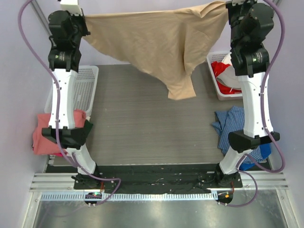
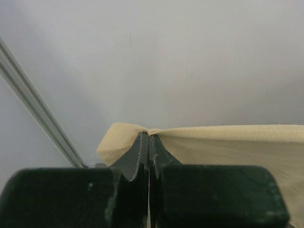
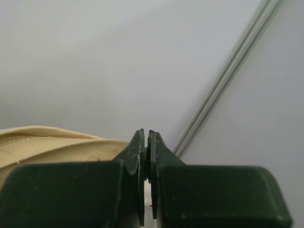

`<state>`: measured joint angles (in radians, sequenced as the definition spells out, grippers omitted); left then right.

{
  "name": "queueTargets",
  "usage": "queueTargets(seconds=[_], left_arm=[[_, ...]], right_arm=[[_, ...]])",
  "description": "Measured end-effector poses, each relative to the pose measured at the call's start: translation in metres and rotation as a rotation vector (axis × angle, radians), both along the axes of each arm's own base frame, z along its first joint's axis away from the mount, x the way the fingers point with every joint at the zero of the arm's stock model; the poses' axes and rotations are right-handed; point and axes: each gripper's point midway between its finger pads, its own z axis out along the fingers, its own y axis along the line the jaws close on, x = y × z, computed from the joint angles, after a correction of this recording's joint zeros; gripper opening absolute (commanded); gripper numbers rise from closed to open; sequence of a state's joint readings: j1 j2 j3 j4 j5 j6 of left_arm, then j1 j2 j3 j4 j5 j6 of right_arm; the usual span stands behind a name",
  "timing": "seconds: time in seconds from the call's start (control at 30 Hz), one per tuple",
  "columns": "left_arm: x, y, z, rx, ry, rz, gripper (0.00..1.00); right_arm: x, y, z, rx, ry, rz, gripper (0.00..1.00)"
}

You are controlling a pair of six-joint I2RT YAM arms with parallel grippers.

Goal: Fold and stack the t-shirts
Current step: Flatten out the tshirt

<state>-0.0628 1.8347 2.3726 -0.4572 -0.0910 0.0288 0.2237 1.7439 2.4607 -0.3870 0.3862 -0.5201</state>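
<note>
The tan t-shirt [image 1: 156, 42] hangs stretched in the air between my two grippers at the far end of the table, its lower part drooping to a point near the middle right. My left gripper [image 2: 149, 135] is shut on the shirt's left corner [image 2: 123, 140]; cloth spills over both fingertips. My right gripper [image 3: 146, 134] is shut on the shirt's right corner, with the tan cloth [image 3: 47, 140] trailing to its left. A salmon-pink t-shirt [image 1: 42, 135] lies bunched at the table's left edge, behind the left arm.
A white basket [image 1: 88, 88] stands at the left. A white bin [image 1: 219, 80] with red and white cloth stands at the far right. A blue plaid cloth [image 1: 232, 126] lies at the right by the right arm. The grey table [image 1: 142, 123] lies below the hanging shirt.
</note>
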Motion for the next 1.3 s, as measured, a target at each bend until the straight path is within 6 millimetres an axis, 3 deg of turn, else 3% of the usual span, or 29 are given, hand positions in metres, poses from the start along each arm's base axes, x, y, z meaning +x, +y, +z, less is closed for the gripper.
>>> queueTargets(seconds=[0.13,0.2,0.33,0.47,0.67,0.73,0.87,1.0,1.17,1.3], left_arm=[[-0.042,0.002,0.042,-0.008,-0.098,-0.001,0.00],[-0.065,0.002,0.053,-0.009,-0.133,-0.012,0.00],[-0.092,-0.001,0.043,-0.003,-0.134,-0.037,0.00],[-0.088,-0.007,-0.013,0.011,-0.032,-0.074,0.00],[-0.070,-0.014,-0.136,0.034,0.233,-0.112,0.00],[-0.069,-0.014,-0.149,0.043,0.269,-0.113,0.00],[-0.068,-0.013,-0.137,0.048,0.244,-0.108,0.00],[-0.048,-0.011,-0.099,0.048,0.173,-0.087,0.00],[-0.002,-0.007,-0.060,0.045,0.091,-0.048,0.00],[0.033,-0.005,-0.054,0.036,0.064,-0.024,0.00]], right_arm=[[-0.026,-0.005,0.016,0.011,-0.041,0.004,0.01],[-0.036,-0.007,0.019,0.015,-0.055,0.008,0.01],[-0.065,-0.012,0.006,0.025,-0.031,0.021,0.01],[-0.082,-0.015,-0.022,0.034,0.022,0.033,0.01],[-0.076,-0.010,-0.093,0.032,0.196,0.050,0.01],[-0.072,-0.009,-0.107,0.027,0.236,0.048,0.01],[-0.068,-0.011,-0.114,0.024,0.259,0.040,0.01],[-0.057,-0.010,-0.103,0.017,0.233,0.031,0.01],[-0.017,-0.009,-0.094,-0.008,0.212,0.008,0.01],[0.022,-0.008,-0.090,-0.017,0.193,-0.008,0.01]])
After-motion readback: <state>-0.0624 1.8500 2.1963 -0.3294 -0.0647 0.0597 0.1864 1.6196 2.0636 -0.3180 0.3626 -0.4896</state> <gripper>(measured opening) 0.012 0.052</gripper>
